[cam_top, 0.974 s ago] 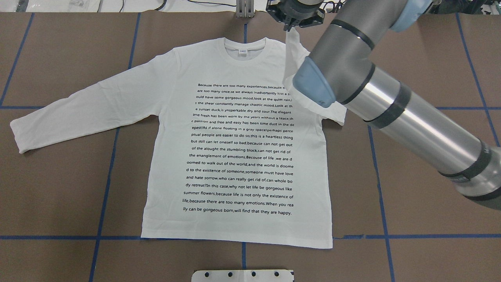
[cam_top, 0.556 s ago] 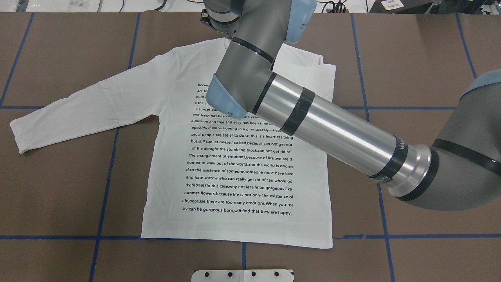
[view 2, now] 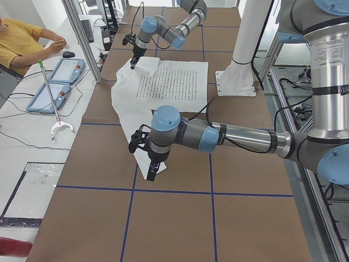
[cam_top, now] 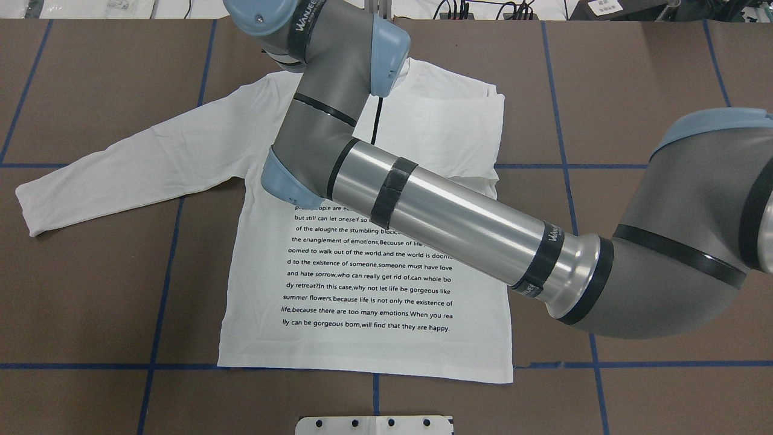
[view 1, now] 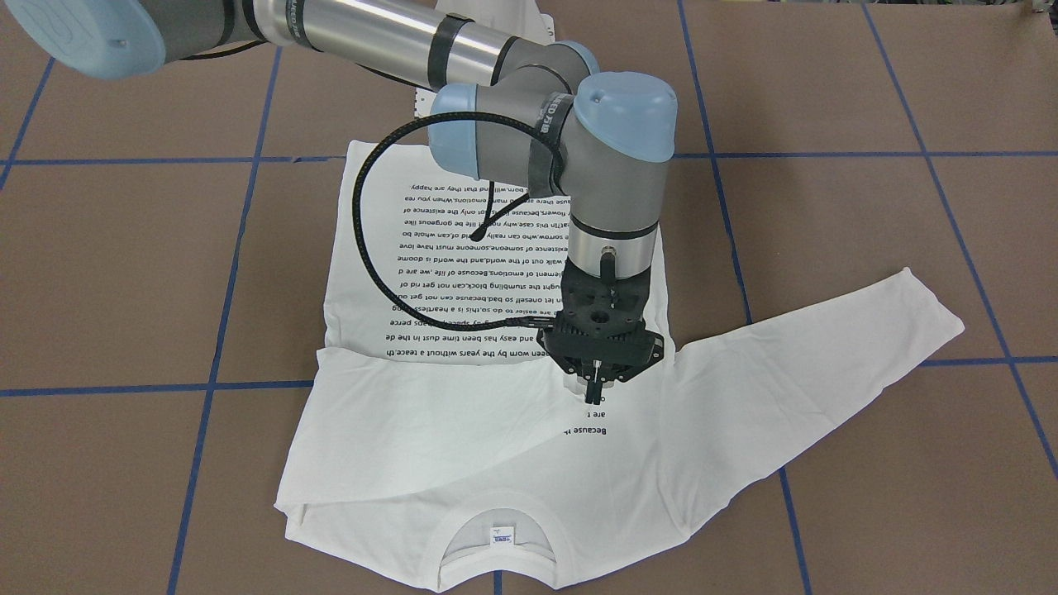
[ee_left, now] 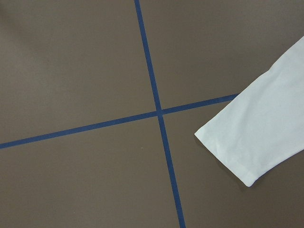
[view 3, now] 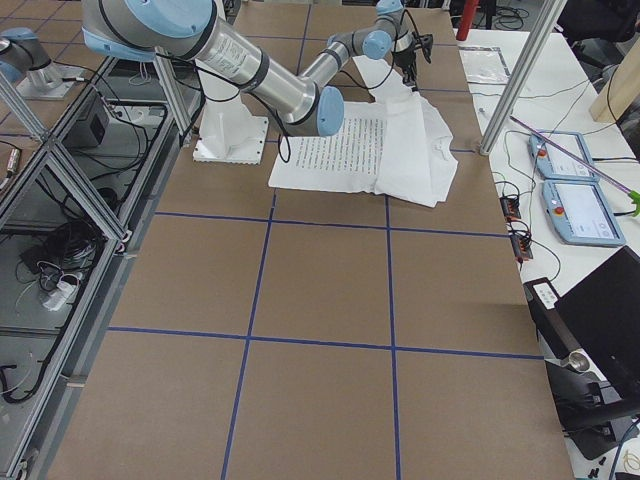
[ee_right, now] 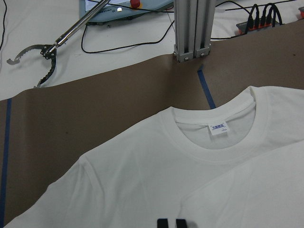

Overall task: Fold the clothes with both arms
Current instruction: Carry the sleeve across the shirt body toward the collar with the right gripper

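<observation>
Right pincer at T-shirt sleeve beside "Because"; grip unclear.

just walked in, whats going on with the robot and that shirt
The robot is folding a white long-sleeved T-shirt laid print side up on the table. The right gripper is moving high over the chest, at the end of the right sleeve, which is folded across the shirt; whether it grips the fabric is unclear. The left sleeve lies stretched out flat, with the left gripper near its cuff.
</observation>
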Motion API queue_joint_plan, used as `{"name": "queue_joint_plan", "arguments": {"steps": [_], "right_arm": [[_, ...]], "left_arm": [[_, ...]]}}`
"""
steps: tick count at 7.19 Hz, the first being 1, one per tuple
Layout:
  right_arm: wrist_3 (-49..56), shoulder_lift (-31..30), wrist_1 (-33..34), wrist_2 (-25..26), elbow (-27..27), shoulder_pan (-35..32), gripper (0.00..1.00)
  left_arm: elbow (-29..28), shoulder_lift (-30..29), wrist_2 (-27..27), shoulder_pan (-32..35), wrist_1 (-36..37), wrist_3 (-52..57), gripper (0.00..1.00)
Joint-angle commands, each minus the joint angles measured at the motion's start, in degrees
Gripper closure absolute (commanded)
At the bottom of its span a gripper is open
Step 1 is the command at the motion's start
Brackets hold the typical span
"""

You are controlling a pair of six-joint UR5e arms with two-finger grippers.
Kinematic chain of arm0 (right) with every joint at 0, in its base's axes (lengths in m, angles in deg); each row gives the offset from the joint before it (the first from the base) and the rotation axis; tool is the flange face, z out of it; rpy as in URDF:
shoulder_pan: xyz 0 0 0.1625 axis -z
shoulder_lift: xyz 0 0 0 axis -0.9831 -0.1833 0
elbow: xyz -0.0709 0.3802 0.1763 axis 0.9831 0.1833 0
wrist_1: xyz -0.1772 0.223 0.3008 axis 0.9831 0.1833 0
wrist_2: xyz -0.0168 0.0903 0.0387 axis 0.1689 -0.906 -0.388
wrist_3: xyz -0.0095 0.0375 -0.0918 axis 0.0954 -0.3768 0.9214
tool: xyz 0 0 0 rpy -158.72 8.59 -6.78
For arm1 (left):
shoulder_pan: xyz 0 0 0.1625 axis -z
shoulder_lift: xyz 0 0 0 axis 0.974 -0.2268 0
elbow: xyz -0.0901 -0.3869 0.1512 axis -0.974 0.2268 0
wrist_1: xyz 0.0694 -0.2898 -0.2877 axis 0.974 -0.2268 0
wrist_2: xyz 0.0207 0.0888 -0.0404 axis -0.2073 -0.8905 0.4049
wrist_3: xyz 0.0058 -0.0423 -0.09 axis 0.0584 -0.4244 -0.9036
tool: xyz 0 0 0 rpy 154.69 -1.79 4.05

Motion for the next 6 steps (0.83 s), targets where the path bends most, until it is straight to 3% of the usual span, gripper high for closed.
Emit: {"name": "queue_joint_plan", "arguments": {"steps": [1, 4, 5, 6], "right_arm": [[-1.5, 3.7, -0.5, 1.4, 5.1, 0.5, 0.02], [1.4, 3.3, 0.1, -0.5, 4.5, -1.9, 0.0], [4.2, 0.5, 1.5, -5.3, 0.1, -4.0, 0.0], [9.1, -4.8, 7.2, -8.2, -9.2, -5.6, 0.0]], "left_arm": [[0.0, 0.1, 0.0, 0.0, 0.0, -0.3, 0.0], [-1.2, -1.1, -0.2, -0.2, -0.4, -0.6, 0.0], [-0.9, -2.7, 0.5, -0.2, -1.9, -0.4, 0.0], [-0.9, -4.0, -0.8, -0.3, -10.1, -0.3, 0.0]]}}
